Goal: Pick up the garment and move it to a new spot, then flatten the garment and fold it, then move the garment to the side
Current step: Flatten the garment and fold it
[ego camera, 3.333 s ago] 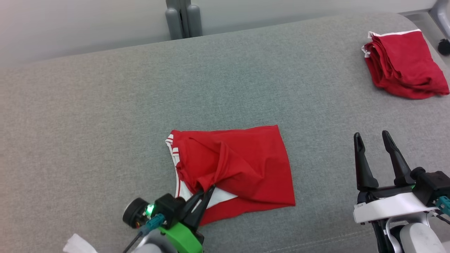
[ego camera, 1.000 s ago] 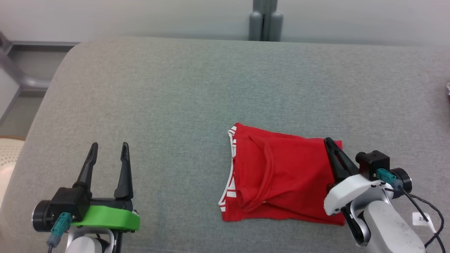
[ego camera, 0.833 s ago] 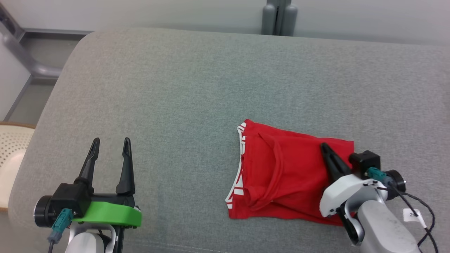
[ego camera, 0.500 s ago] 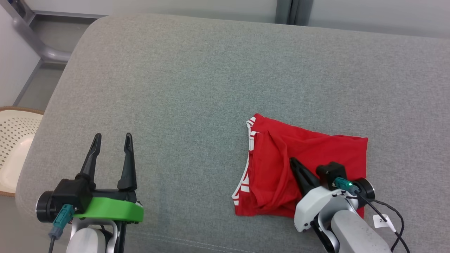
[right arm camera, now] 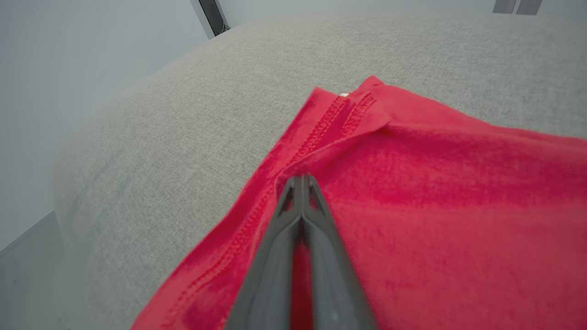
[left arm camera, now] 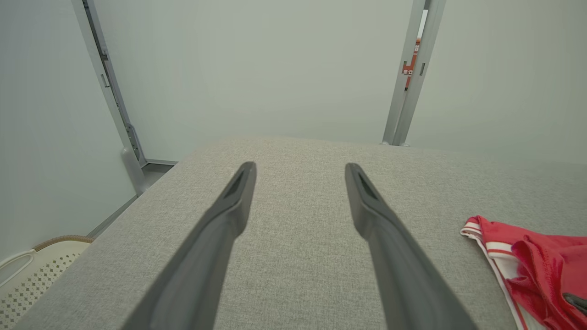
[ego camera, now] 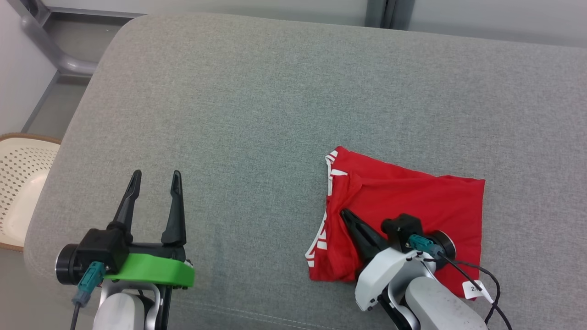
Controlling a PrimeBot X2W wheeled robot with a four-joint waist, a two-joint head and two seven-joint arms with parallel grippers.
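The red garment [ego camera: 412, 197] with white trim lies folded on the grey padded surface [ego camera: 252, 114], right of centre. My right gripper [ego camera: 345, 213] is shut, and its tips rest on the cloth near the trimmed left side. In the right wrist view the closed fingers [right arm camera: 300, 179] press against a raised crease of red fabric [right arm camera: 435, 183]; no cloth is pinched between them. My left gripper [ego camera: 155, 176] hovers open and empty over bare surface at the lower left. From the left wrist view, its spread fingers [left arm camera: 300, 169] point across the surface, with the garment's striped edge [left arm camera: 536, 256] at the right.
A cream perforated basket [ego camera: 20, 183] stands off the surface's left edge, on the floor; the left wrist view also catches this basket [left arm camera: 36, 270]. A grey metal post [ego camera: 390, 13] rises behind the far edge. The surface's rounded left corner is close to my left gripper.
The head camera has shifted. My shut right gripper has slid leftward over the garment, from its right edge to near its trimmed left side, bunching a crease ahead of it. The left gripper has opened.
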